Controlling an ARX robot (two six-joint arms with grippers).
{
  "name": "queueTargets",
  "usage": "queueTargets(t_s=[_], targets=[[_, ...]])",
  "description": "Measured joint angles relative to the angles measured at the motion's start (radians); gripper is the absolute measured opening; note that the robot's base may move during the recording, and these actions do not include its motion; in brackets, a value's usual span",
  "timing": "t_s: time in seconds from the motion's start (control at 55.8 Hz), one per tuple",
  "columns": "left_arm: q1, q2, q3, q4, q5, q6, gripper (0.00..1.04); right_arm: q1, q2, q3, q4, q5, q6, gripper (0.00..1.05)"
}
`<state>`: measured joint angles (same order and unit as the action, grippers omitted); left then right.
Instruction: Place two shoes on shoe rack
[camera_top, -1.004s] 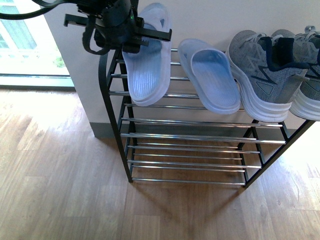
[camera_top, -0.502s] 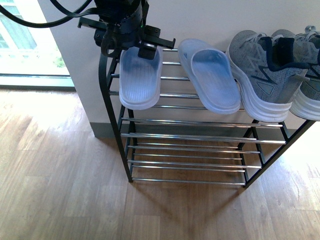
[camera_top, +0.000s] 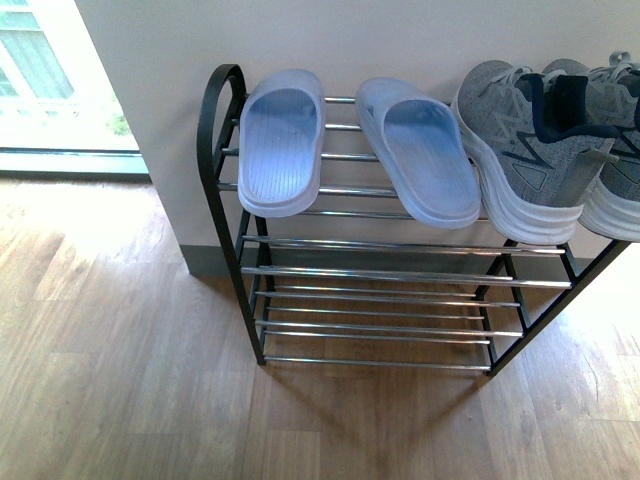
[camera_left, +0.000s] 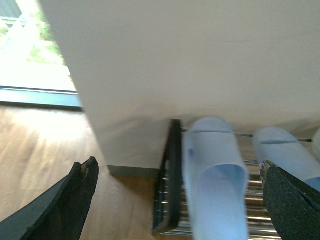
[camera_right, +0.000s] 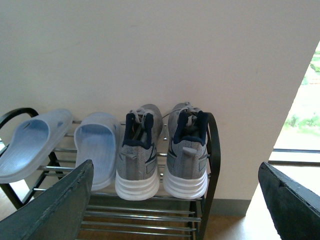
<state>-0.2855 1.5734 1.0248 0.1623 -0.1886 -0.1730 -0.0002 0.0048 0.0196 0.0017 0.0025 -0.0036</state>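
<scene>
Two sneakers (camera_right: 162, 152) sit on the rack's (camera_top: 225, 215) top tier beside two slippers (camera_top: 283, 148). Both claws (camera_left: 177, 200) (camera_right: 177, 210) gape empty; a careless retreat could knock overhanging heels off.

two grey sneakers (camera_right: 162, 150) beside two blue slippers (camera_right: 65, 145), top tier of shoe rack (camera_right: 210, 165)
</scene>
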Motion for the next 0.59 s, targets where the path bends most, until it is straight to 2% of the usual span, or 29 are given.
queueTargets(t_s=[0.072,0.161,0.251,0.448,0.556,0.592], targets=[[0.071,-0.131,-0.157,0.092,-0.051,0.061,0.95,0.000,0.000,0.000,0.000,0.000,0.000,0.96],[0.152,-0.257,-0.389,0.420,0.018,0.114,0.79,0.000,0.000,0.000,0.000,0.000,0.000,0.96],[0.163,-0.317,-0.523,0.594,0.060,0.138,0.65,0.000,0.000,0.000,0.000,-0.003,0.000,0.96],[0.180,-0.396,-0.668,0.645,0.092,0.158,0.36,0.000,0.000,0.000,0.000,-0.002,0.000,0.96],[0.206,-0.481,-0.755,0.650,0.109,0.160,0.11,0.000,0.000,0.000,0.000,-0.003,0.000,0.96],[0.210,-0.499,-0.771,0.650,0.111,0.161,0.05,0.000,0.000,0.000,0.000,-0.003,0.000,0.96]])
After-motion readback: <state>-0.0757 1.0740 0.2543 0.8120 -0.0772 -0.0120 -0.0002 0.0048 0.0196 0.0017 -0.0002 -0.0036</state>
